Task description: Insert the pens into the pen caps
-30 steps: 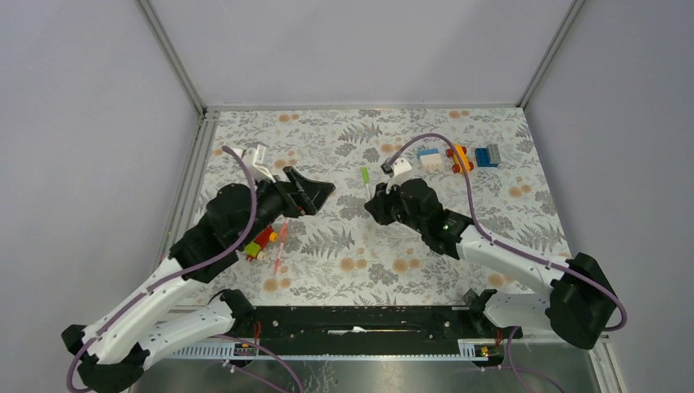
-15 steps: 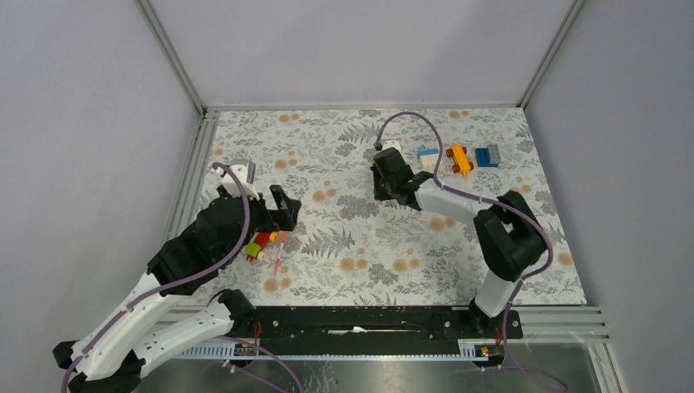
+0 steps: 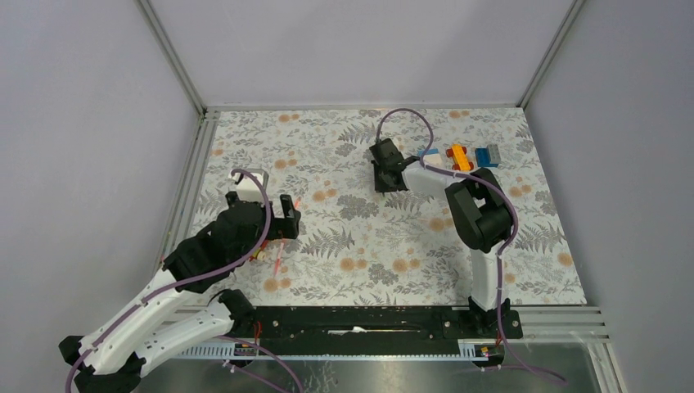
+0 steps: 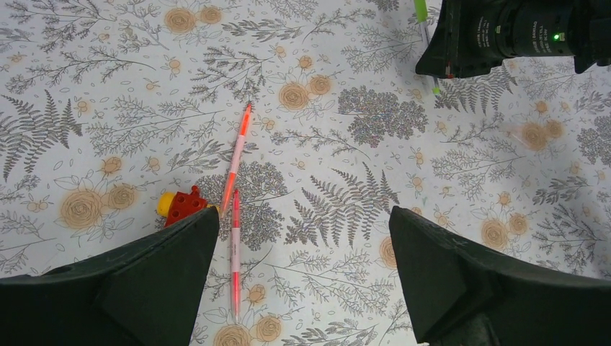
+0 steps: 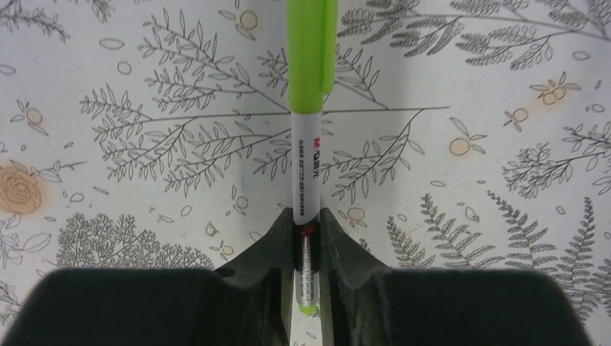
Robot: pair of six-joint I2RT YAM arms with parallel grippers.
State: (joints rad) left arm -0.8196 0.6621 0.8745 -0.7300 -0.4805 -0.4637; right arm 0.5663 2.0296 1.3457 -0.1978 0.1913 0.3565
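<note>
Right hand: the right hand [image 5: 306,225] is pinched narrow on the barrel of the thin white plastic pen with a green end [image 5: 305,162], low over the far middle of the floral-patterned bench [image 5: 108,86]
Green cap: the short bright green plastic cap [image 5: 311,50] sits on the far end of that pen, in line with it; it looks seated, but how fully I cannot tell
Left hand: the left hand [image 4: 302,216] stands wide and empty above the near-left part of the bench
Pink pens: the slanted salmon-pink plastic pen [image 4: 236,155] and the straighter salmon-pink plastic pen [image 4: 235,252] lie flat, ends almost meeting, just beside a chunky red-and-yellow toy block [image 4: 181,205]
Pink caps: none that I can make out
Step in hand: the green pair seems done or nearly so; the left hand looks lined up over a pink pen
Next move calls for: bringing the left hand down with its jaws across one thin pen, clear of the toy and the other pen
</note>
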